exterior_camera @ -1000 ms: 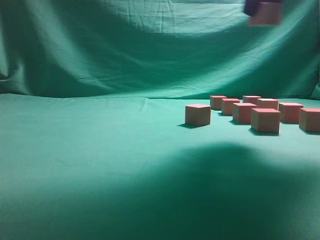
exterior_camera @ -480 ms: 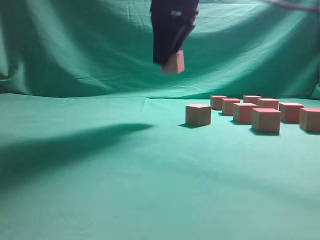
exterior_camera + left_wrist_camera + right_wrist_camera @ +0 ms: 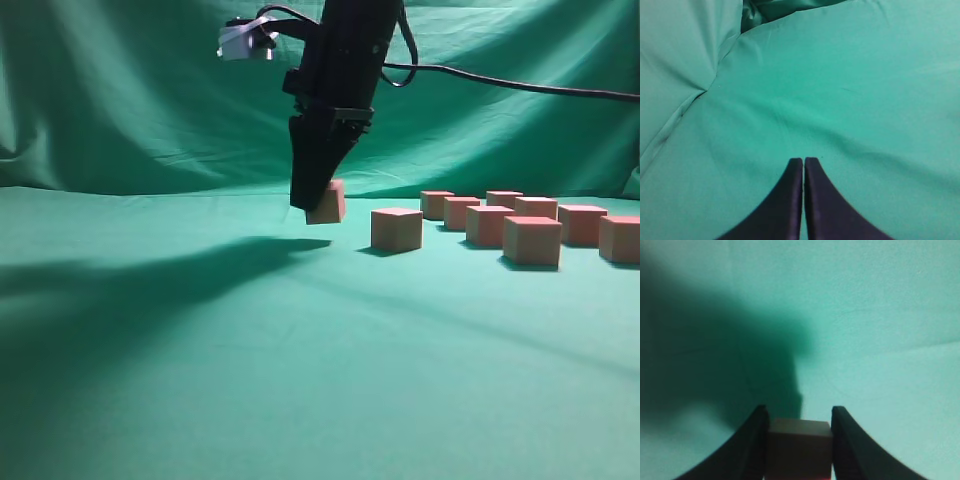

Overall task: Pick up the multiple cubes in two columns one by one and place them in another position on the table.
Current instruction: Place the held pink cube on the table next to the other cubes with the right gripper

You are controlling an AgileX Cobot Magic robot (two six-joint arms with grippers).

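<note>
Exterior view: the right end effector hangs from a black arm with a cable trailing to the right.
Held cube: a small cube with a pinkish-red top and tan sides, clamped between the black fingers, tilted slightly, just above the green surface.
Right wrist view: the cube sits squarely between the two fingers, touching both; its near face is plain tan-brown.
Other cubes: a lone cube stands just right of the held one; farther right, cubes of the same colouring stand in two columns.
Left end effector: fingers pressed together, holding nothing, over bare green cloth.
Shadow: a dark shadow lies on the surface to the left.
</note>
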